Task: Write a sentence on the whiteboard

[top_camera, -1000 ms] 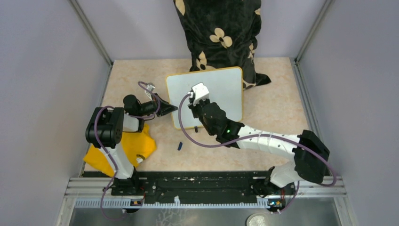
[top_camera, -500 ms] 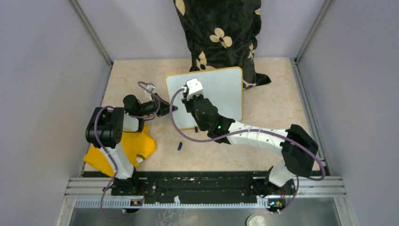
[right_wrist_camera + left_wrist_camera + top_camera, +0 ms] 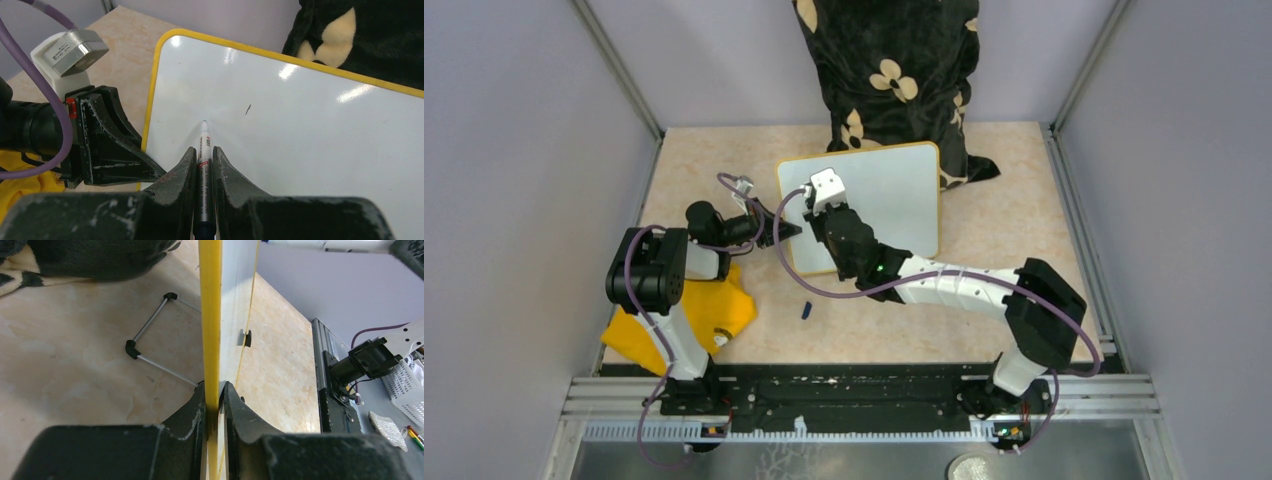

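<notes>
I see one whiteboard (image 3: 894, 195) mid-table. My left gripper (image 3: 214, 390) clamps its left edge. My right gripper (image 3: 203, 150) pinches one marker (image 3: 204, 132), tip just inside that edge, with open board rightward.

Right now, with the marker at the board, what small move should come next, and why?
Probably press the marker tip to the whiteboard and start the first stroke rightward: it is nearly blank, the right gripper grips the marker near its left edge, and the left gripper clamps that edge.
</notes>
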### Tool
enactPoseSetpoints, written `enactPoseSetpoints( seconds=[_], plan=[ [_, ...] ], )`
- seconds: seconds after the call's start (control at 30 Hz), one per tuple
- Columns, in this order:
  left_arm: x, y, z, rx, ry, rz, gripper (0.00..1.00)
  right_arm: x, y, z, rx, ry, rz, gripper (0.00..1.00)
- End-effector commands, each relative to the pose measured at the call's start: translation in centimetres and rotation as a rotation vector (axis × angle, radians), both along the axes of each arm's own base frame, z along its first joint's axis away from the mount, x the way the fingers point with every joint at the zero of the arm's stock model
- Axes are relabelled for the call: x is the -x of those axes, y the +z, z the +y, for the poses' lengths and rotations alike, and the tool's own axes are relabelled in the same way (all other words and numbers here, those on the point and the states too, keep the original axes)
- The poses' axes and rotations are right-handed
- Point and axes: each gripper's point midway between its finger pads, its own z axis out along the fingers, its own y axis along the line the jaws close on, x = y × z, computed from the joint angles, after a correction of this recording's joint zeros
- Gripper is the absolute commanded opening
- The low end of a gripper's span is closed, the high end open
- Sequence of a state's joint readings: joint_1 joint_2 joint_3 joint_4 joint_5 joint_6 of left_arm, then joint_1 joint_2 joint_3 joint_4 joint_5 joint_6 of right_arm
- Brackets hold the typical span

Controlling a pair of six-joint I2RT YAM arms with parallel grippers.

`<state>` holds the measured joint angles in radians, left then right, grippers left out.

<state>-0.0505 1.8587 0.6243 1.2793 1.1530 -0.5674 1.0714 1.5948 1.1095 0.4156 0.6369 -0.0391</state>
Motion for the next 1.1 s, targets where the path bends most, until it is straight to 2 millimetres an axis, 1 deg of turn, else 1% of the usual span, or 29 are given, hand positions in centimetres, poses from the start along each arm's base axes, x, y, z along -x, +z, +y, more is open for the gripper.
enactPoseSetpoints(
  seconds=[0.0, 0.23, 1.07],
  plan=[
    [-0.3, 0.0, -0.3, -0.017, 0.001, -0.050, 0.00, -0.1, 2.7, 0.7, -0.076, -0.017, -0.029, 0.00],
    [-0.3, -0.1, -0.3, -0.016, 0.002, -0.046, 0.00, -0.3, 2.7, 0.8, -0.084, -0.027, -0.032, 0.00],
    [-0.3, 0.1, -0.3, -0.012, -0.001, -0.050, 0.00, -1.0, 1.3, 1.1, -0.056, -0.062, -0.021, 0.00]
  ],
)
